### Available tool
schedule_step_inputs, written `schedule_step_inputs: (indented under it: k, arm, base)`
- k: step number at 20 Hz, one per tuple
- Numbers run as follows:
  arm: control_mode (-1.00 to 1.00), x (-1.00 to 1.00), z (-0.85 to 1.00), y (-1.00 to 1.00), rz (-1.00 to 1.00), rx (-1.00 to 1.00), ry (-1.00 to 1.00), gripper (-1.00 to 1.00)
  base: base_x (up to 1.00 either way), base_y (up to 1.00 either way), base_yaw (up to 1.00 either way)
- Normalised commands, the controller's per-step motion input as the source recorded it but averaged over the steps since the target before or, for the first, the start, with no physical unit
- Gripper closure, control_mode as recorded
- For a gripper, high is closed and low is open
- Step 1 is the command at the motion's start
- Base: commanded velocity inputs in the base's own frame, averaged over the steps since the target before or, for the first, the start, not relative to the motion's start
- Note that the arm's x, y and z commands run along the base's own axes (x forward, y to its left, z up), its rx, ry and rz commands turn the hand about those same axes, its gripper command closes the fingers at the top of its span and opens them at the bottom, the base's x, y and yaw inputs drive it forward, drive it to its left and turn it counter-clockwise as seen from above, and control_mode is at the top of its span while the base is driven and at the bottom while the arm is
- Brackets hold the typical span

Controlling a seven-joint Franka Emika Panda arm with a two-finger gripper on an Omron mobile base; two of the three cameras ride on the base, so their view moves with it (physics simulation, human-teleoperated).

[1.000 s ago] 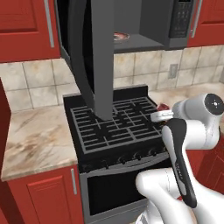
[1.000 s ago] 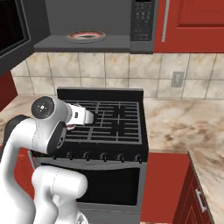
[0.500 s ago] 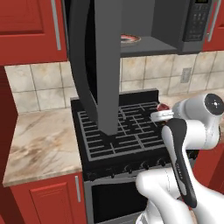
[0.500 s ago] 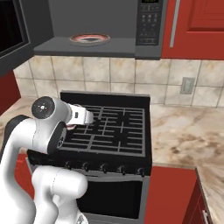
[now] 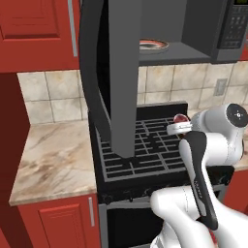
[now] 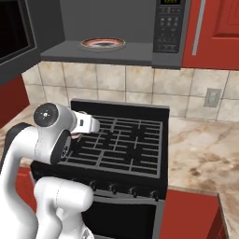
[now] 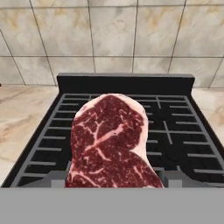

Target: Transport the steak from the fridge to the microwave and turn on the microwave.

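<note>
The steak [image 7: 109, 140], a dark-red marbled slab, fills the middle of the hand view, with my gripper [image 7: 113, 180] shut on it. In the left base view the steak [image 5: 180, 118] shows as a small red spot at the gripper [image 5: 177, 128], held above the stove's right side. The microwave [image 6: 116, 18] hangs above the stove with its door [image 5: 118, 72] swung wide open. Its keypad [image 6: 169, 25] is on the right. A red-rimmed plate [image 6: 102, 44] lies on the microwave floor. The fridge is out of view.
The black grated stove [image 6: 121, 144] sits below my hand, against a tiled wall [image 7: 113, 35]. Marble counters [image 5: 53, 155] flank it on both sides. Red cabinets [image 6: 214, 28] hang beside the microwave. The open microwave door hangs well above the stove.
The whole picture has shifted right and grown larger in both base views, so the base has driven. The arm keeps its pose with the steak held.
</note>
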Motion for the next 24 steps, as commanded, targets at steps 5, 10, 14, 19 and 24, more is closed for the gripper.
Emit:
schedule_step_inputs:
  k: [5,10,14,19,24]
  arm:
    - [-1.0,0.17,-0.08,-0.14,0.11,0.0,0.0,1.0]
    - [-1.0,0.24,-0.07,-0.25,0.18,0.0,0.0,1.0]
    - [-1.0,0.13,0.06,-0.06,0.02,0.0,0.0,1.0]
    - [-1.0,0.09,0.41,0.18,-0.03,-0.05,0.0,1.0]
    - [-1.0,0.13,0.58,0.08,0.0,-0.06,-0.01,1.0]
  base:
    - [0.1,-0.1,0.07]
    - [0.0,0.0,0.0]
    - [0.0,0.0,0.0]
    - [0.0,0.0,0.0]
    - [0.0,0.0,0.0]
